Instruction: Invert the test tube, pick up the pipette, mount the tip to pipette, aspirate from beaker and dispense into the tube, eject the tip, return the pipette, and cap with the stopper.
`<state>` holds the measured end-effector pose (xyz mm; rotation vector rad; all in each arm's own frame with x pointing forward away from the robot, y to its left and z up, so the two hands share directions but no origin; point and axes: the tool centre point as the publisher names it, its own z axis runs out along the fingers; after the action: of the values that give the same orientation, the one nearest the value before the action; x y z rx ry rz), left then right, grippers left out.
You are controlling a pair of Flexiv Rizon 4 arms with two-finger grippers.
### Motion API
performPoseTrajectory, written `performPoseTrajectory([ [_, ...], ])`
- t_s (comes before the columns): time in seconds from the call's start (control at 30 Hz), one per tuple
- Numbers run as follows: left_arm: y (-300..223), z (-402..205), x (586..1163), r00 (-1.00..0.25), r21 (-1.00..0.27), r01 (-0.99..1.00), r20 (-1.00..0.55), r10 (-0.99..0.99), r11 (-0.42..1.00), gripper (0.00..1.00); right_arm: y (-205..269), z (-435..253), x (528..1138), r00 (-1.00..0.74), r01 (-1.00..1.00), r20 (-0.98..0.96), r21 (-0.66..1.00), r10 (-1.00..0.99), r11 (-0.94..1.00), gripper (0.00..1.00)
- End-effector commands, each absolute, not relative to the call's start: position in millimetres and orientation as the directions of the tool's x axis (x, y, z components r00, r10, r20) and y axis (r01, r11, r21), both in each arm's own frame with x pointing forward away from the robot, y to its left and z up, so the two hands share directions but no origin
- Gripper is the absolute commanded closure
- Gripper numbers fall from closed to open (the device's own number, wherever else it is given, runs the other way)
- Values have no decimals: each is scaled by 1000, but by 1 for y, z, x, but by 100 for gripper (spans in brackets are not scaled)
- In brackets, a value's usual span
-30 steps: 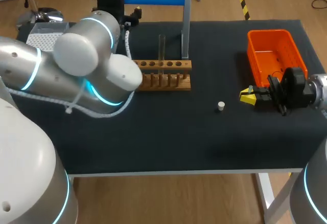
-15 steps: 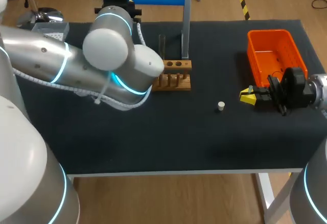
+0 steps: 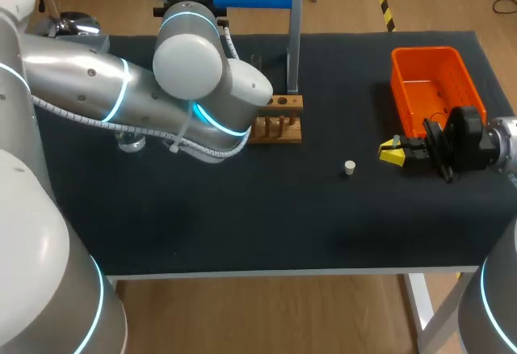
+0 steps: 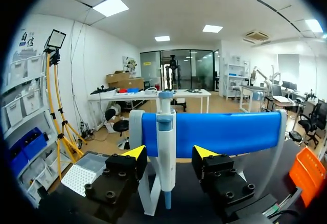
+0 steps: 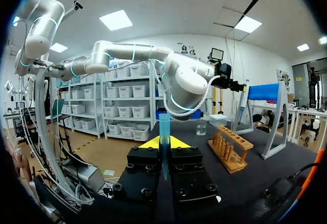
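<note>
Left pincer point(image 4: 169, 153) apart astride the pipette point(image 4: 166, 132); right pincer point(image 5: 163, 143) clamped on blue tip point(image 5: 164, 124)

The pipette point(image 4: 166, 132) shows between the hand's point(image 4: 169, 155) spread fingers.

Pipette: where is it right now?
Left wrist view: the pipette hangs on the blue stand at the table's back edge, between the open fingers of the left gripper. In the head view the left arm hides it.
</note>
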<state>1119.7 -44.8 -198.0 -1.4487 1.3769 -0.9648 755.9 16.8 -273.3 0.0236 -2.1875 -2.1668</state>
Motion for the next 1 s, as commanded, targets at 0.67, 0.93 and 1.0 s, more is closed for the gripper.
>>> performPoseTrajectory([
  [0.67, -35, -209, 1147, 36, -957, -290, -16, -999, 4, 47, 16, -273, 755, -998, 32, 33, 999, -54, 12, 100],
  [0.93, -36, -209, 1152, 18, -959, -283, -13, -1000, 8, 49, 16, -273, 755, -998, 32, 33, 999, -54, 12, 100],
  [1.0, -36, -209, 1153, 16, -959, -283, -14, -1000, 9, 49, 16, -273, 755, -998, 32, 33, 999, -54, 12, 100],
])
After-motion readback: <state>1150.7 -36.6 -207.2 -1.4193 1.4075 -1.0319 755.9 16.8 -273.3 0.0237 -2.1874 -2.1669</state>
